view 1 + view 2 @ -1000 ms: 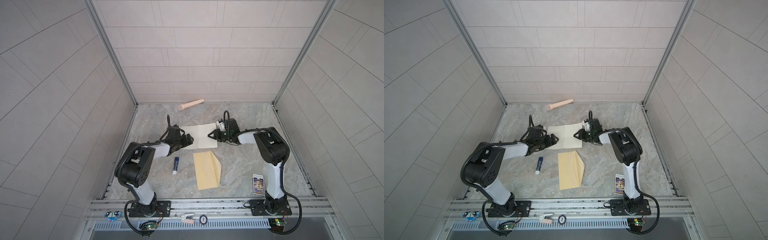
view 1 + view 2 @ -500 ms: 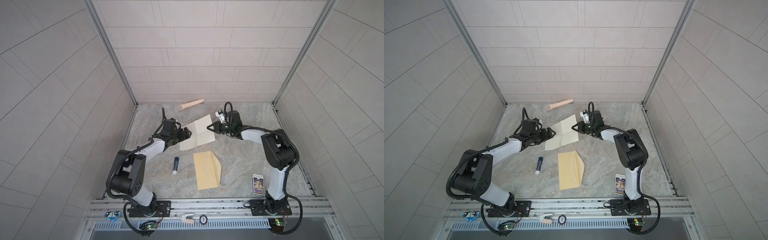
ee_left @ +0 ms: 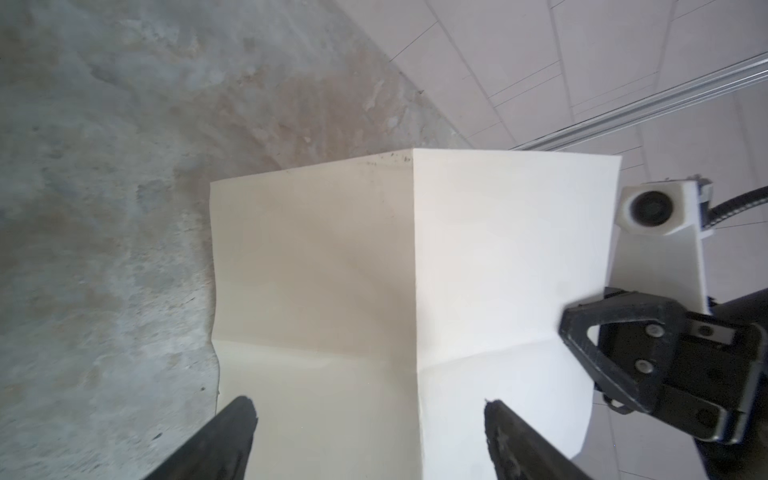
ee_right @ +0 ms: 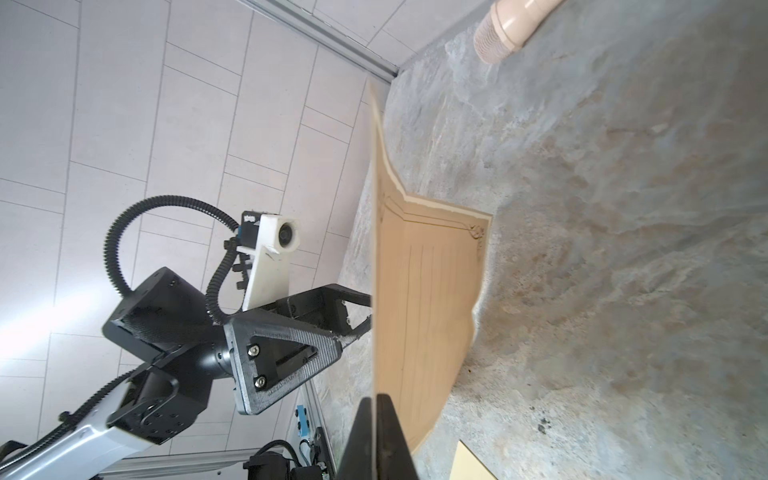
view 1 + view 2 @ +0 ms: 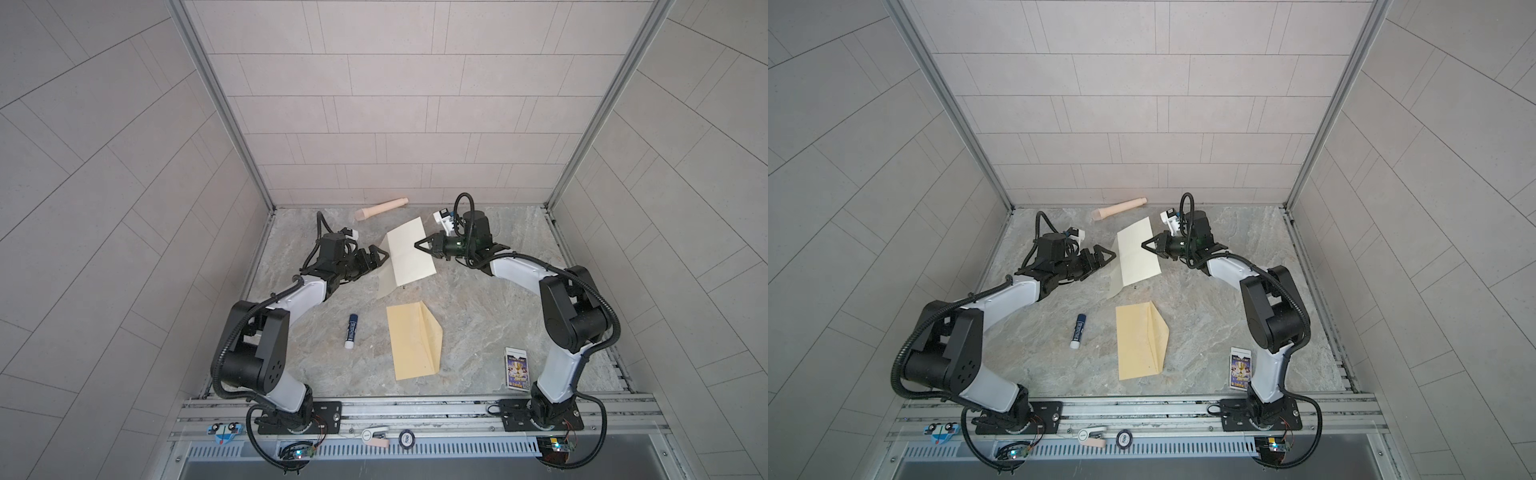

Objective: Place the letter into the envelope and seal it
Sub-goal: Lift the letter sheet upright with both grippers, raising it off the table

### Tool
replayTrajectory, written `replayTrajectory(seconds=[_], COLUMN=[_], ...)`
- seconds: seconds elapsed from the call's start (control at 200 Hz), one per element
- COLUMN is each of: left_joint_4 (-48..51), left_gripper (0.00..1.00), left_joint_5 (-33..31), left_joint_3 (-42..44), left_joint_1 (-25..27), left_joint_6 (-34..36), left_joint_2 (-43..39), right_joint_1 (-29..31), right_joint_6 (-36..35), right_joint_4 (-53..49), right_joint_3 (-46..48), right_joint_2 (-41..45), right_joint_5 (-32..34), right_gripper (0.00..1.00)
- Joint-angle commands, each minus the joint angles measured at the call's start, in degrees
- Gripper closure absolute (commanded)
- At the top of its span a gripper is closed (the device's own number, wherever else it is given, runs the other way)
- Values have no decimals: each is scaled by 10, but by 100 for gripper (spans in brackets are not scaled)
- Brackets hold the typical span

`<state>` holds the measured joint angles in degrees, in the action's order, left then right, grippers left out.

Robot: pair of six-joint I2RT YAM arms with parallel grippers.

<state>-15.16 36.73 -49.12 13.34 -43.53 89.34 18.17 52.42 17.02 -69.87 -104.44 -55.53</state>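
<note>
Grey marbled tabletop (image 5: pixel 478 316), boxed in by pale tiled walls, is carrying everything. Toward the back, the right gripper (image 5: pixel 417 245) is clenching the right edge of the letter (image 5: pixel 409 253) and holding the creased cream sheet up off the stone at a tilt. Its lower left part is drooping toward the surface; whether that corner is touching, I cannot tell. The left gripper (image 5: pixel 381 258) is hovering just beside the sheet's left edge, fingers (image 3: pixel 232 432) spread wide and grasping nothing. Nearer the front, well apart from the sheet, the envelope (image 5: pixel 411 340) is lying flat with its triangular flap opened out to the right. A blue-and-white glue stick (image 5: pixel 351 336) is lying to its left, a beige tube (image 5: pixel 381 208) is resting by the back wall, and a small printed card box (image 5: pixel 516 370) is sitting beside the right arm's base.
</note>
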Motion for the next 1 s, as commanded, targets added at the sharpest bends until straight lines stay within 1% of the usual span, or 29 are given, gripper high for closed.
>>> replayTrajectory(seconds=[0.0, 0.06, 0.105, 0.15, 0.22, 0.33, 0.415, 0.625, 0.71, 0.816, 0.886, 0.996], left_joint_4=[-175, -217, -249, -278, -308, -309, -334, -446, -448, -464, -467, -462], left_gripper=[0, 0, 7, 9, 9, 9, 9, 9, 14, 25, 28, 42], left_joint_5=[76, 82, 84, 87, 92, 89, 87, 102, 104, 112, 114, 118], left_joint_3=[19, 24, 26, 25, 22, 14, 14, 3, 6, 11, 15, 17], left_joint_1=[-2, -1, 0, 2, 5, 11, 16, 30, 35, 33, 30, 26], left_joint_6=[-94, -125, -144, -161, -178, -177, -190, -252, -241, -242, -241, -236], left_joint_2=[19, 35, 47, 59, 74, 95, 115, 168, 176, 176, 170, 164], right_joint_1=[-2, -1, 0, 0, 1, 1, 1, 2, 2, -2, -6, -9], right_joint_6=[16, 17, 20, 26, 35, 58, 63, 65, 71, 68, 59, 37], right_joint_4=[20, 21, 29, 42, 62, 102, 113, 122, 133, 133, 124, 98], right_joint_3=[-9, -9, -9, -8, -5, -1, 1, 3, 0, -1, 0, 3], right_joint_2=[31, 31, 28, 24, 17, 5, 1, -19, -39, -58, -63, -64], right_joint_5=[-13, -11, -12, -12, -13, -20, -22, -22, -20, -23, -22, -18], right_gripper=[94, 94, 95, 95, 95, 95, 95, 96, 96, 96, 96, 96])
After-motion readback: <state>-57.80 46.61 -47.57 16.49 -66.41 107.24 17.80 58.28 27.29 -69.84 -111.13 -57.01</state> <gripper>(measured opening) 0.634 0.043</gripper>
